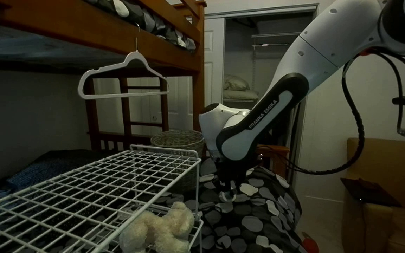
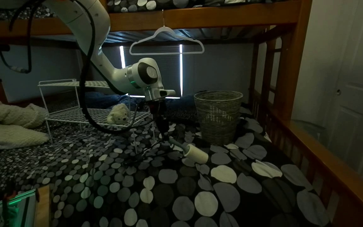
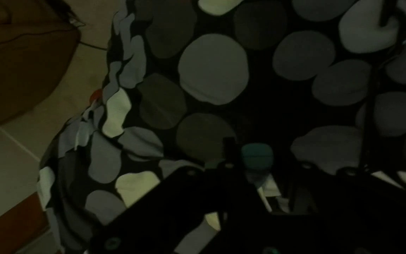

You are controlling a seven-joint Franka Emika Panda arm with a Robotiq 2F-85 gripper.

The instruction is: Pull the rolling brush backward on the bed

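Observation:
The rolling brush (image 2: pixel 196 154) has a pale cylindrical roller and a grey-green handle. It is held tilted above the bed (image 2: pixel 184 205), which has a black cover with grey and white spots. My gripper (image 2: pixel 165 136) points down and is shut on the handle end, with the roller extending beyond the fingers. In an exterior view, the gripper (image 1: pixel 227 186) is low over the bed (image 1: pixel 251 223), and only the pale end of the brush (image 1: pixel 227 197) shows. In the wrist view, the teal handle end (image 3: pixel 257 156) sits between the dark fingers; the roller is mostly hidden.
A wicker basket (image 2: pixel 218 118) stands just beyond the brush. A white wire rack (image 2: pixel 68 118) holds a plush bear (image 2: pixel 118 114). A white hanger (image 2: pixel 167 41) hangs from the upper bunk. A wooden rail (image 2: pixel 332 164) edges the bed. Black cables run beside the gripper.

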